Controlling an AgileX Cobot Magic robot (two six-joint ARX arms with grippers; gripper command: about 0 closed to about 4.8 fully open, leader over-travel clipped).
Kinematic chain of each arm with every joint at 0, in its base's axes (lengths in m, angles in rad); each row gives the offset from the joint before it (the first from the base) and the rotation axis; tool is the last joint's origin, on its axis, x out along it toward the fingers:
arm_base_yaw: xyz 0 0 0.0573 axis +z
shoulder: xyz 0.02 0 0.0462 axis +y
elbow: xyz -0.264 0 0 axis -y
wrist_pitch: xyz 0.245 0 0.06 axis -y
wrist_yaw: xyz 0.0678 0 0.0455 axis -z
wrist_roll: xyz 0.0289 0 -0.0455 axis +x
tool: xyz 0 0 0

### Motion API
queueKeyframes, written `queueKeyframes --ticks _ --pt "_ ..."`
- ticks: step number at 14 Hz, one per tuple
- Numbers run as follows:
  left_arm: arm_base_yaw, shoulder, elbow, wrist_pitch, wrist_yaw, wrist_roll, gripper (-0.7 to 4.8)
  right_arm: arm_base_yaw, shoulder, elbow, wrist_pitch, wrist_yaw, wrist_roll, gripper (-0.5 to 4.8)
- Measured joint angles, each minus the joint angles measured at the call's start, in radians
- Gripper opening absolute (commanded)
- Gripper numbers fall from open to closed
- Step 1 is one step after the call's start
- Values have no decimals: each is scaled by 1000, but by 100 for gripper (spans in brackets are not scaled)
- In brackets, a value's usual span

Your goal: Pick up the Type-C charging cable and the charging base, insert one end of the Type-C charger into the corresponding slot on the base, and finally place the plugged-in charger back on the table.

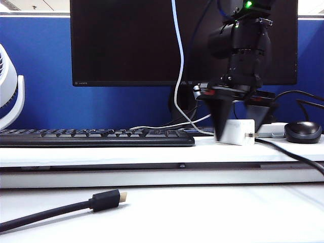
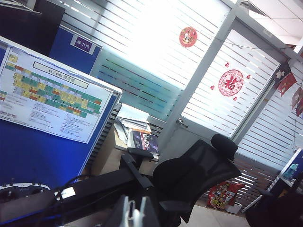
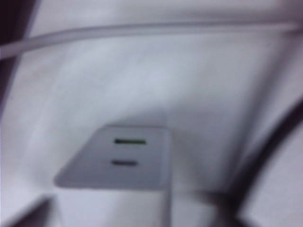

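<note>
The right gripper [image 1: 238,121] is hanging low over the raised ledge at the back of the tabletop [image 1: 202,212], its two dark fingers [image 1: 219,120] pointing straight down and standing spread on either side of the charging base [image 1: 238,132]. The fingers are blurred in the exterior view, and whether they are already touching the block cannot be told; they are released, with nothing clamped between them. The charging base is lying flat on the ledge, its long axis running sideways along the ledge, with a metal prong [image 1: 250,135] poking out toward the mouse [image 1: 302,131] on the right. In the right wrist view the base [image 3: 118,163] is sitting directly beneath the camera, its slotted end face turned up toward the lens, two dark slots showing.

The Type-C charging cable [image 1: 178,86] is hanging down in front of the monitor [image 1: 152,40] and curling onto the ledge just left of the base. So the right arm is clearly the nearer one to the base, while the left arm has the cable.

The left gripper [image 2: 135,215] is barely showing at the edge of its own wrist view, which is looking out at an office chair [image 2: 189,179] and windows; its fingers are clenched on the white charging cable, high above the ledge. A thick black cable [image 1: 61,208] is lying on the lower tabletop, not part of this grasp.
</note>
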Motion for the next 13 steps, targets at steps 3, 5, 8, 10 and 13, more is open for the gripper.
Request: queueKeyframes --ticks 3,5,8,10,13 --pt "0 0 0 0 0 3 -6 0 -65 0 0 4 6 479" --pt "0 0 0 0 0 4 -6 -1 -109 0 1 58 7 479" --pt "0 0 0 0 0 4 -6 -1 -112 0 58 313 6 479" --pt "0 0 0 0 0 4 -6 -1 -111 0 72 422 2 479" --pt "0 0 0 0 0 4 -6 -9 -88 0 64 463 -25 479"
